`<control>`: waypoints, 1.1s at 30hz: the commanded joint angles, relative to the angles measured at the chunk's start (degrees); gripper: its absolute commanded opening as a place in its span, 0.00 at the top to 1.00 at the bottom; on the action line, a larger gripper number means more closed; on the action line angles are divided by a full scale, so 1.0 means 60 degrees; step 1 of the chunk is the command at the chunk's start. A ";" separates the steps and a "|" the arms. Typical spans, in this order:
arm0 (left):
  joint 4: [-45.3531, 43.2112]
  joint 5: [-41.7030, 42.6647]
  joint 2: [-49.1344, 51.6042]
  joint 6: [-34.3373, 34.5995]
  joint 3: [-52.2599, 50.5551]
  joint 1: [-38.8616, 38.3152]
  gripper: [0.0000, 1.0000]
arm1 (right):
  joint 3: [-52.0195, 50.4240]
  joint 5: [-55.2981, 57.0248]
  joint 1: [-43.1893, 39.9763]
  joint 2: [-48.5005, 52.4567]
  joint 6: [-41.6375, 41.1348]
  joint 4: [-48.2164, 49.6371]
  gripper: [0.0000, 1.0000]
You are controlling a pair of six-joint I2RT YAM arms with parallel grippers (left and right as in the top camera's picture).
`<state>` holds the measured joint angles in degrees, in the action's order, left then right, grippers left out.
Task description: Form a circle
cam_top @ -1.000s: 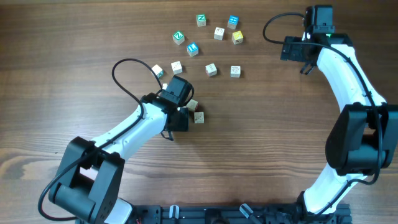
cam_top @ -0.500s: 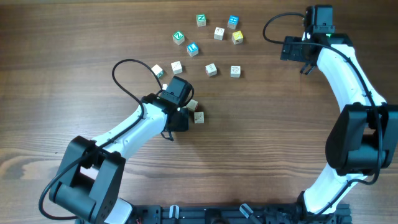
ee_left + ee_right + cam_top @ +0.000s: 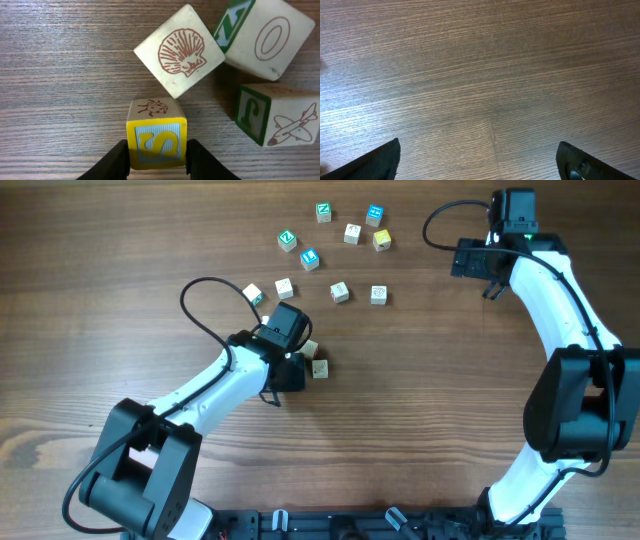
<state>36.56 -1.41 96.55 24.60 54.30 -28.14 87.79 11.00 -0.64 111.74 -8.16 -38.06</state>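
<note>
The left gripper (image 3: 157,156) is clamped on a small wooden cube with a yellow-framed letter S face (image 3: 156,134) and a ladybird drawn on its cream top; a black finger presses against each side of it. The cube rests on the brown wood-grain table (image 3: 60,75). It belongs to the circle (image 3: 319,367), for now only a loose curve of cubes at the left gripper's tips. Just ahead of the held cube a cream wooden cube with a red shell drawing (image 3: 179,51) sits turned at an angle. Ahead and to the right, touching it, is a cream cube with a red O and a green N (image 3: 265,37). To the right lies a cube with a green J and an aeroplane drawing (image 3: 277,120).

The right gripper (image 3: 477,161) has its fingers spread wide over bare table, well apart from every cube.
</note>
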 commanded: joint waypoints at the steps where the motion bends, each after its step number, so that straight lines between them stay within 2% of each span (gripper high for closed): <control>1: -0.0033 0.0113 0.0109 0.0492 -0.0124 -0.0022 0.62 | 0.0044 0.0091 0.0015 -0.0098 -0.0142 0.0026 0.00; 27: -0.0189 -0.0106 0.0109 0.0998 -0.0124 -0.0022 0.65 | 0.0044 0.0091 0.0015 -0.0098 -0.0142 0.0026 0.00; 29: -0.0189 -0.0102 0.0109 0.0998 -0.0124 -0.0025 0.55 | 0.0044 0.0091 0.0015 -0.0098 -0.0142 0.0022 0.00; 31: -0.0164 -0.0102 0.0109 0.0991 -0.0124 -0.0022 0.50 | 0.0044 0.0091 0.0015 -0.0098 -0.0138 0.0026 0.00; 32: -0.0138 -0.0102 0.0106 0.0991 -0.0124 -0.0022 0.42 | 0.0044 0.0091 0.0015 -0.0098 -0.0138 0.0026 0.01; 33: -0.0131 -0.0102 0.0098 0.0984 -0.0120 -0.0022 0.38 | 0.0044 0.0091 0.0015 -0.0098 -0.0142 0.0022 0.00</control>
<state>35.62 -1.67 96.55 30.24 54.30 -28.14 87.79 11.00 -0.64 111.74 -8.16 -38.06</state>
